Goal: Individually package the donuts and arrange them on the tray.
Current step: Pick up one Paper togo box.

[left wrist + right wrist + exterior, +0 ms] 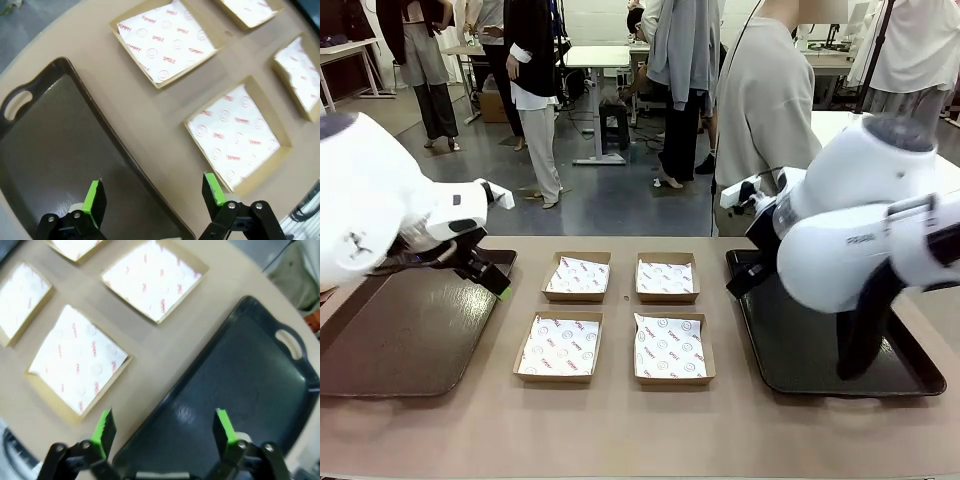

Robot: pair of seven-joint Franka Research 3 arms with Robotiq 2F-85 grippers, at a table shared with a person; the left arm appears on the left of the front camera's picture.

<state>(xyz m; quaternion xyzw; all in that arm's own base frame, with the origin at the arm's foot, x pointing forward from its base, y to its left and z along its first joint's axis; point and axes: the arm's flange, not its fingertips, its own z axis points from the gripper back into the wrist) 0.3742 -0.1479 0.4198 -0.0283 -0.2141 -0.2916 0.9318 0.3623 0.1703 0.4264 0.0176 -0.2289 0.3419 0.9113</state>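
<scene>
Left gripper [155,192]: green-padded fingers [92,196] spread wide, empty, straddling rim of dark brown plastic tray [50,150]. Right gripper [167,427]: equally agape, empty, above black plastic tray [240,375]. Between trays, four shallow brown cardboard boxes [577,277] with white red-printed liners. Left wrist view: print legible, "YUMMY", "SMILE". Front view: person [760,110] at far table edge.

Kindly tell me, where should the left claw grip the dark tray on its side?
Probably at the handle slot in the end rim of the dark tray, from above: one finger through the cut-out, the other outside the rim. Elsewhere the tray lies flat with a low, flaring lip, offering little to pinch.
</scene>
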